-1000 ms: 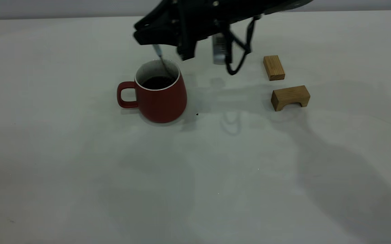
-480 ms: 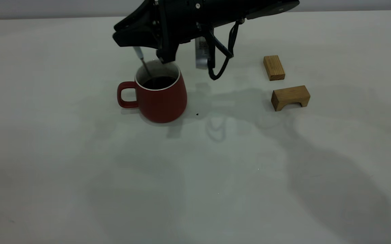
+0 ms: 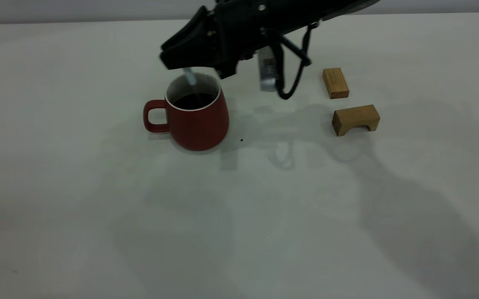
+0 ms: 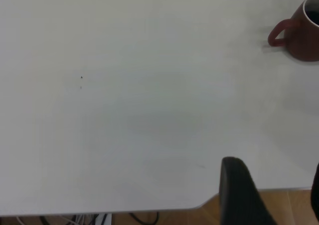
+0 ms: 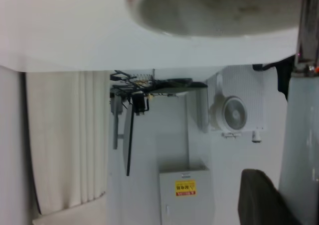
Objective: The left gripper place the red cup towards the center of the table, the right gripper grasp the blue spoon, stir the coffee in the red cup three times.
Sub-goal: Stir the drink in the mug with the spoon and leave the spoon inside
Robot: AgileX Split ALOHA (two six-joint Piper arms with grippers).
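Observation:
The red cup stands upright on the table, left of the middle, its handle pointing left, with dark coffee inside. My right gripper hangs just above the cup's far rim, shut on the blue spoon, which reaches down into the cup. The right wrist view shows the spoon's pale handle and the cup's speckled inside. My left gripper is open over the table's edge, far from the cup; the exterior view leaves it out.
Two wooden blocks lie right of the cup: a flat one and an arch-shaped one. A small dark speck marks the table beside the cup. The right arm's cable loop hangs between cup and blocks.
The right gripper swung left over the cup, then back right and a little lower. The spoon moved with it across the inside of the cup. The cup stayed put.

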